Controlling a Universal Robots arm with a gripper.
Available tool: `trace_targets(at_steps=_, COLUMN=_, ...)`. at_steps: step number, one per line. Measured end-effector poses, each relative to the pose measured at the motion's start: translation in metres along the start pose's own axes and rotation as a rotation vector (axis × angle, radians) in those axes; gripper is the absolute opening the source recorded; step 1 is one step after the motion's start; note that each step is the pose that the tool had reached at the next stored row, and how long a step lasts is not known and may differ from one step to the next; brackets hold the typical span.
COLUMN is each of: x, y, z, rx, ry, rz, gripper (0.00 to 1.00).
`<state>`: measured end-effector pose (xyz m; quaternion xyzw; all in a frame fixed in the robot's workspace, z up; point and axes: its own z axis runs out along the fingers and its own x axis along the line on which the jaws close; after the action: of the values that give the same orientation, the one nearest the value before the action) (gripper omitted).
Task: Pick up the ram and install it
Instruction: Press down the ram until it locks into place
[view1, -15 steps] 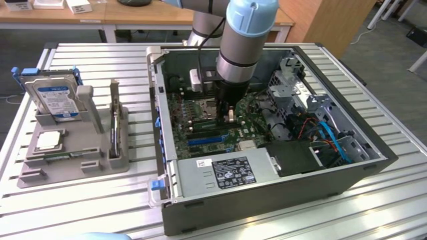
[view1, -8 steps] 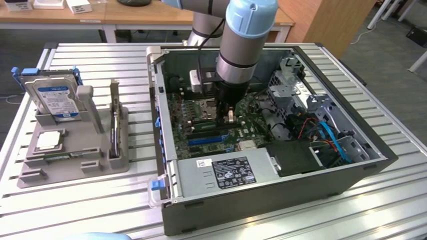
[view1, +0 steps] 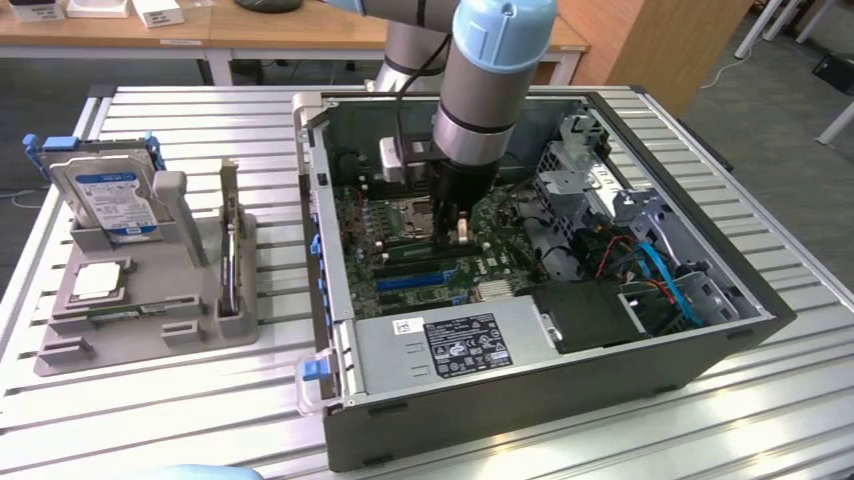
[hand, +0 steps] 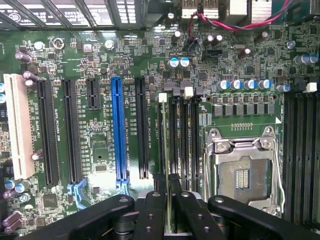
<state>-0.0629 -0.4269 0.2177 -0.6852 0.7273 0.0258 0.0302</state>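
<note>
Worktop (view1: 174, 420): slatted metal surface carrying the case and the holder.
Computer case (view1: 534, 400): open-sided, lying flat; motherboard exposed.
Power supply (view1: 454, 345): silver box with a black label, at the near end of the case.
Motherboard (hand: 105, 65): green; blue expansion slot (hand: 118, 130) among black slots; white slot (hand: 16, 125) at the board edge.
CPU socket (hand: 242, 172): empty, metal frame.
Cables (view1: 661, 280): blue and red, in the case towards the exterior view's right.
Grey holder (view1: 134, 335): on the worktop, beside the case on the exterior view's left.
Hard drive (view1: 110, 200): blue label, standing upright in the holder.
CPU chip (view1: 100, 282): square, silver, lying flat in the holder.
Wooden desk (view1: 267, 35): behind the worktop.
</note>
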Motion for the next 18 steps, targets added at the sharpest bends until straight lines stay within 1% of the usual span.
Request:
trace_targets(at_steps=8, x=-0.001, y=0.0000, z=-0.0072, rx=0.0001, ry=-0.0003, rz=0.000, gripper=0.14)
trace_targets(at_steps=18, x=-0.001, y=-0.0001, z=-0.0136, rx=0.0001, ry=-0.0002, rz=0.000, gripper=0.14)
